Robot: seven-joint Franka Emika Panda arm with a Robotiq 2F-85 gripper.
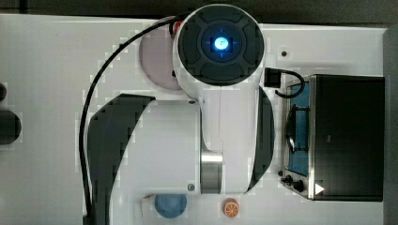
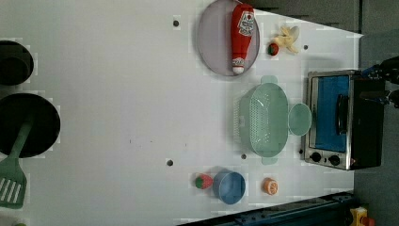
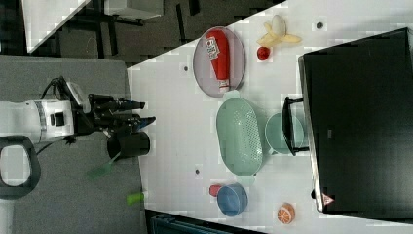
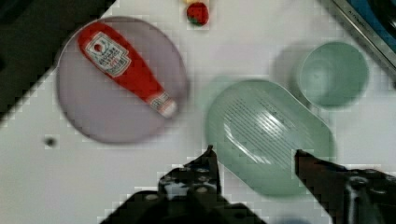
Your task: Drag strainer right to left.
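Hand (image 4: 254, 156) partly open, nothing between the fingers (image 4: 208, 163). In the right view the hand (image 3: 143, 112) is held off the desk (image 3: 170, 126), well apart from all objects, above the strainer.

Strainer (image 4: 268, 135) lies flat on the desk directly beyond the fingertips in the wrist view, untouched. In the left view the strainer (image 2: 266, 118) touches or nearly touches the mug (image 2: 299, 119), which stands between it and the oven (image 2: 336, 120).

Beside the strainer in the wrist view: plate (image 4: 88, 116) carrying a ketchup bottle (image 4: 126, 67) lying on its side. Further from the hand: strawberry (image 4: 197, 13).

Blue bowl (image 3: 232, 199) and orange half (image 3: 286, 213) sit past the strainer's other end.
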